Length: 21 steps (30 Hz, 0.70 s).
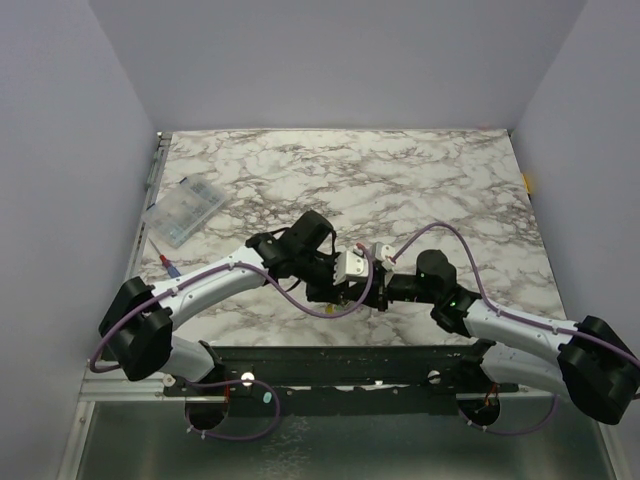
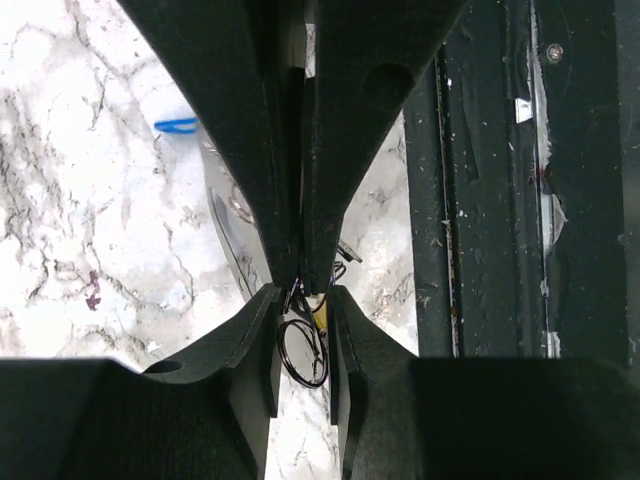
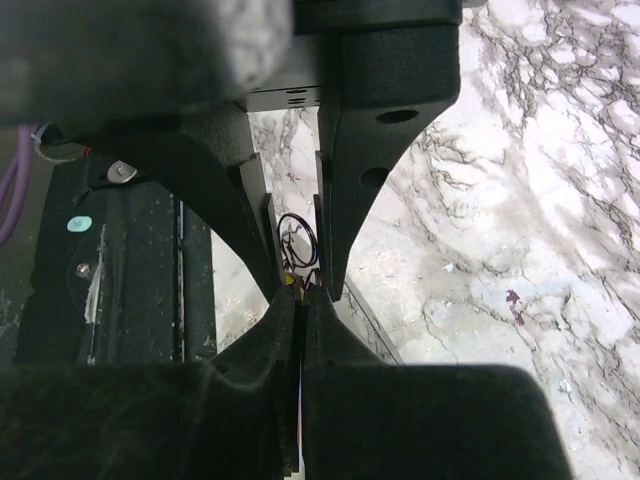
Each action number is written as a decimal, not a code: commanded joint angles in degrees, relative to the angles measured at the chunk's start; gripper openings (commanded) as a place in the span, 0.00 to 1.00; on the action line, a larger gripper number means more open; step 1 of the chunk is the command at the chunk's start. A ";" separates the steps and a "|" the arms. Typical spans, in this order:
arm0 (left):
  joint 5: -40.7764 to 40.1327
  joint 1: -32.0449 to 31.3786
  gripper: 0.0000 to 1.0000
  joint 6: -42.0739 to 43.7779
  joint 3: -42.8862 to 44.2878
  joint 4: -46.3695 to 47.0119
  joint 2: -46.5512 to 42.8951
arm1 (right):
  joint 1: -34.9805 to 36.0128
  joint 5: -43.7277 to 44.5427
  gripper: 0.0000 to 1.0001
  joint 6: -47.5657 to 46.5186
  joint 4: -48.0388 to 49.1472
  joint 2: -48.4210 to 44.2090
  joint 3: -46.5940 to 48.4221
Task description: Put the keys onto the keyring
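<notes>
With left gripper (image 2: 303,318) closing on keyring (image 2: 303,352) and right gripper (image 3: 300,297) pinching yellow key (image 3: 289,283) (only 1 speck visible), align, twist gently.

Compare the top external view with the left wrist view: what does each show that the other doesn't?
Only the top external view: the clear compartment box at far left and both whole arms with their purple cables. Only the left wrist view: the keyring, a dark wire loop between the left gripper's jaws, and what looks like a silvery key beside it. Both: the marble table, the black base rail, and the right gripper meeting the left tip to tip.
</notes>
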 commanded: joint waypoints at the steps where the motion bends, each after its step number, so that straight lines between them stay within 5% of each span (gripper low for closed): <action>1: -1.44 -0.27 0.21 -0.08 0.40 2.79 -2.61 | 0.35 -2.77 0.01 0.05 2.01 0.99 1.82; 4: -2.04 -0.21 0.00 -0.03 0.41 2.73 -2.86 | 0.39 -2.82 0.01 0.04 2.08 0.91 1.75; 14: -1.97 -0.16 0.00 -1.63 0.13 4.67 -2.73 | 0.38 -3.26 0.02 0.53 2.61 1.34 1.80; 21: -1.37 -0.03 0.00 -8.26 -4.05 14.97 -6.49 | 0.40 -1.12 0.28 1.77 1.52 0.89 2.22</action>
